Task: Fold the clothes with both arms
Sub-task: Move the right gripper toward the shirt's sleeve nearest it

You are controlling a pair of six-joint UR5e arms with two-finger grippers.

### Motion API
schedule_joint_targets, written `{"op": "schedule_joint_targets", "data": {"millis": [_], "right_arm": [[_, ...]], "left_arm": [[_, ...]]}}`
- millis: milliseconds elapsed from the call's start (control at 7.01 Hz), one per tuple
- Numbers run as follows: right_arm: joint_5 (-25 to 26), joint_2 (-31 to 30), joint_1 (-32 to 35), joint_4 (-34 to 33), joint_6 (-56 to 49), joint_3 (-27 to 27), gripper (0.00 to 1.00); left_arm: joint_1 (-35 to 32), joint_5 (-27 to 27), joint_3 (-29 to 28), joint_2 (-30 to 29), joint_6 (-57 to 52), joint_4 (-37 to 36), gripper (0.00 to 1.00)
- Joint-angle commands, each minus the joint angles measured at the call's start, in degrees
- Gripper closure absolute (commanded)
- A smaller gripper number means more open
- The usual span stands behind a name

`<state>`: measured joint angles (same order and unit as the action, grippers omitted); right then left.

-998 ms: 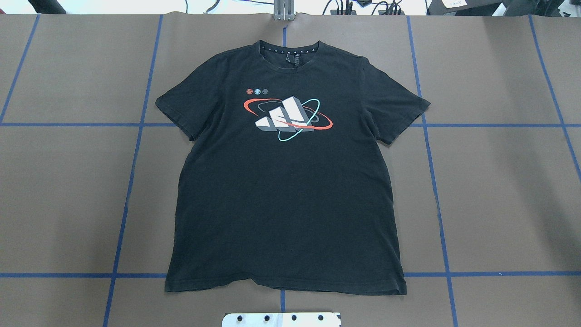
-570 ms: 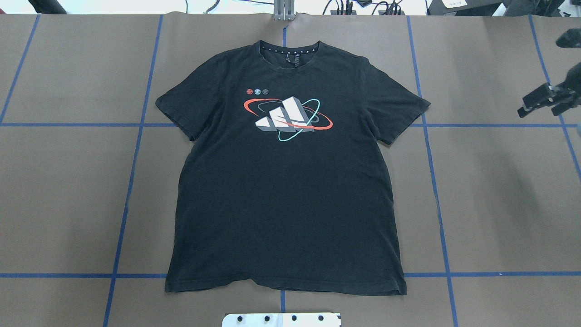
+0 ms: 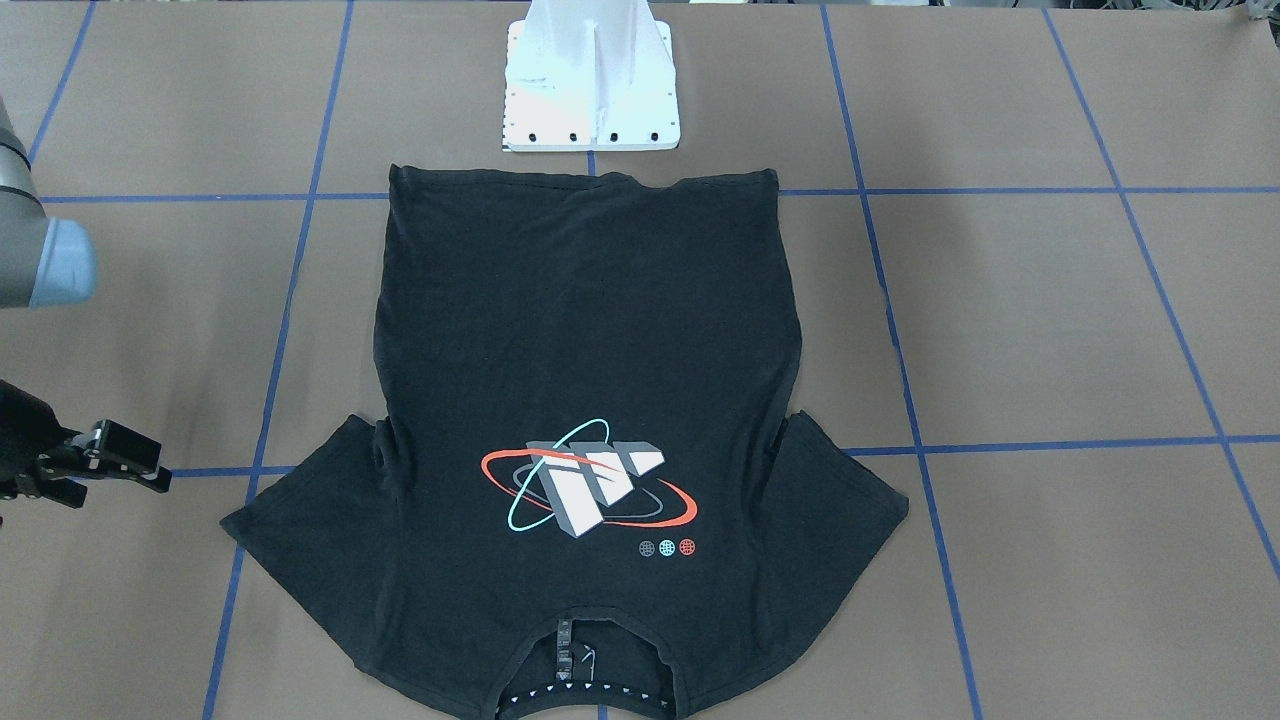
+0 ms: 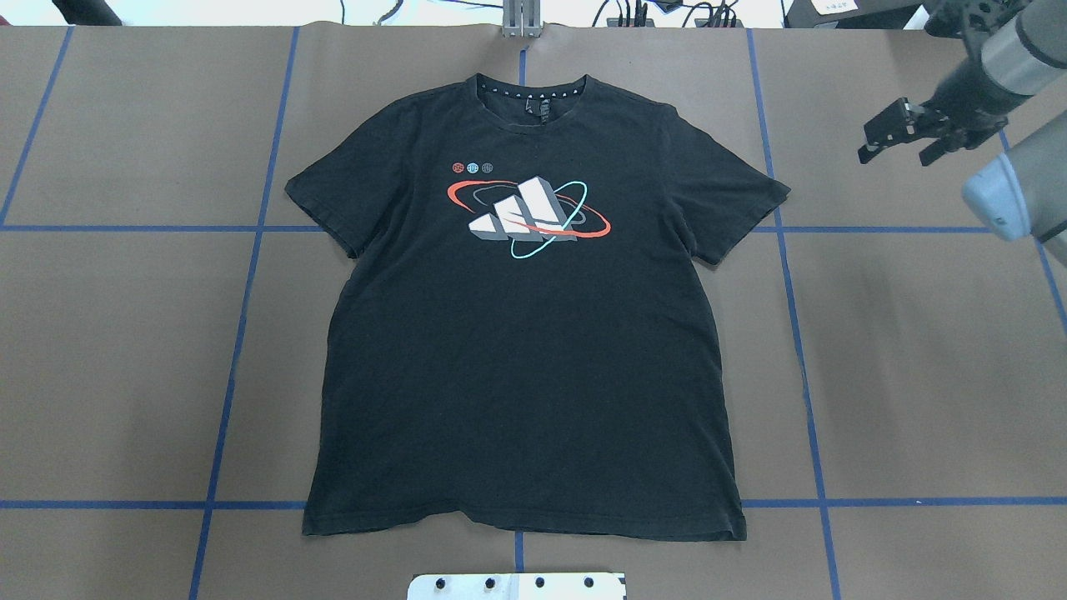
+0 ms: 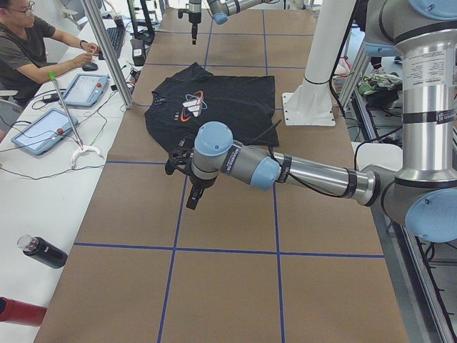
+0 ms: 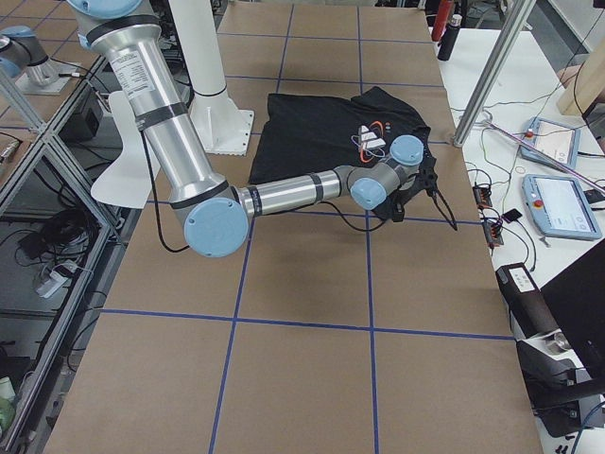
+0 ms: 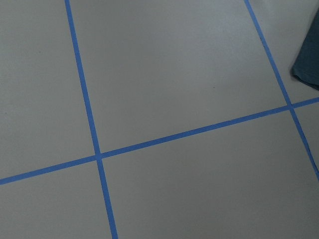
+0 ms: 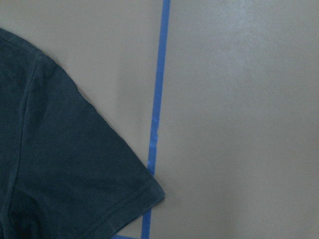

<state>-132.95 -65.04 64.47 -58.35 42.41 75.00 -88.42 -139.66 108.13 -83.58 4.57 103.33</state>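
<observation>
The black short-sleeved T-shirt (image 4: 521,350) lies flat and unfolded on the counter (image 4: 917,375), graphic up. Its hem is just beside the white base (image 3: 592,80) and its collar farthest from it. The right hand (image 4: 896,150), fingers parted, hovers beyond one sleeve. The left hand (image 5: 191,196) hangs beyond the other, both well away from the base.

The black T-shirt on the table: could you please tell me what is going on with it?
The T-shirt lies flat and unfolded, print up, on the table. Neither arm touches it. The right tool hangs open over bare table to one side of it; the left tool hangs over bare table on the other side.
</observation>
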Motion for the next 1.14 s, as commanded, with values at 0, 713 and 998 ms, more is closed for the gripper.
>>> {"op": "schedule_joint_targets", "data": {"millis": [0, 713, 998], "right_arm": [[3.0, 4.4, -2.4, 5.5, 6.5, -8.3, 0.05], [4.8, 4.3, -6.3, 5.4, 9.0, -10.3, 0.15], [6.6, 4.2, -7.5, 5.3, 9.0, -10.5, 0.18]], "left_arm": [[0.0, 0.0, 0.3, 0.0, 0.0, 0.0, 0.00], [0.0, 0.1, 0.8, 0.0, 0.0, 0.0, 0.00], [0.0, 0.2, 0.8, 0.0, 0.0, 0.0, 0.00]]}}
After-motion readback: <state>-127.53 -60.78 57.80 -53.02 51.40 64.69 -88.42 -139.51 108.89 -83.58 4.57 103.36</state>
